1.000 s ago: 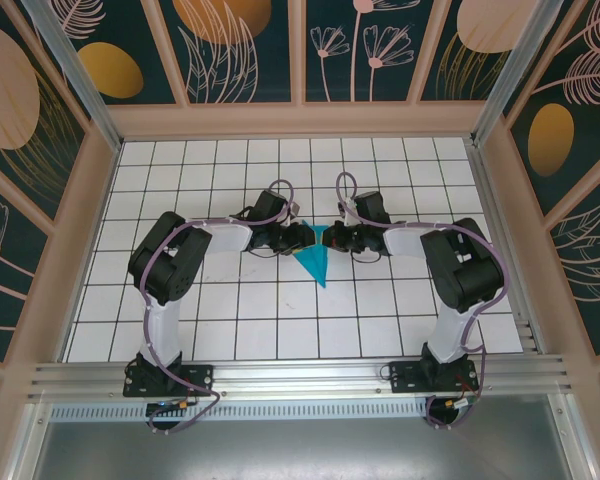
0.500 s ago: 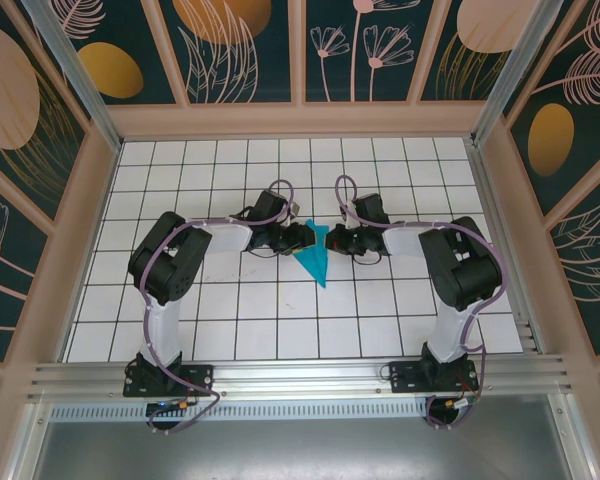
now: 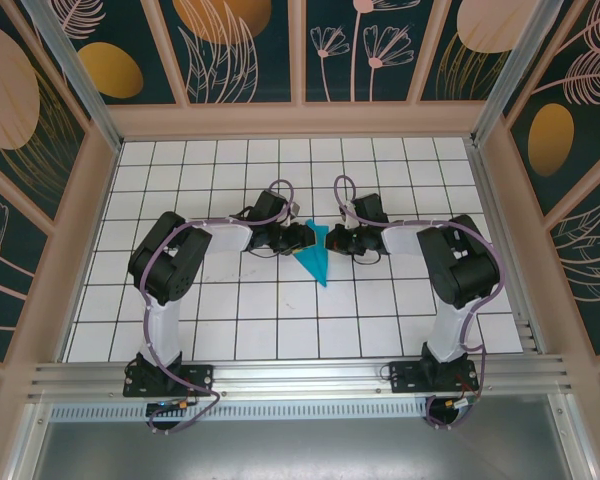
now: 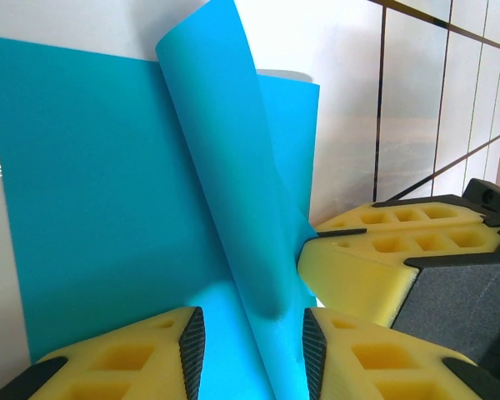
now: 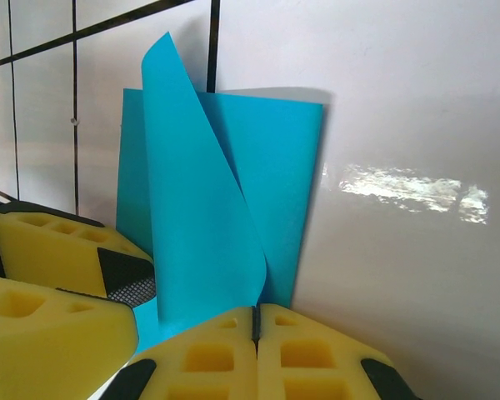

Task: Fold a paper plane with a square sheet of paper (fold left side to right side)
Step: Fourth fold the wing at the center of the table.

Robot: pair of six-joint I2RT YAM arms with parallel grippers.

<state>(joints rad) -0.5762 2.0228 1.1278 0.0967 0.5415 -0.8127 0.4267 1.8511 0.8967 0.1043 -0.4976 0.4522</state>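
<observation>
The square sheet of paper [image 3: 317, 258] lies mid-table, folded into a teal-blue wedge pointing toward the arms. Both grippers meet at its far end. In the left wrist view one flap [image 4: 225, 167] curls up off the flat paper [image 4: 92, 183]. My left gripper [image 4: 252, 329] is open and straddles that flap, with its jaws apart on either side. My right gripper [image 5: 255, 315] is shut, its tips down at the foot of the raised flap [image 5: 200, 208]. The right gripper's yellow fingers [image 4: 375, 267] sit close beside the left gripper's. From above, the left gripper [image 3: 302, 237] and the right gripper [image 3: 338, 240] flank the paper.
The white gridded table [image 3: 280, 330] is walled by wooden panels on three sides. An aluminium rail [image 3: 300, 375] runs along the near edge, where both arm bases are bolted.
The right arm has crept slightly left toward the paper. The paper and the left gripper look the same.
</observation>
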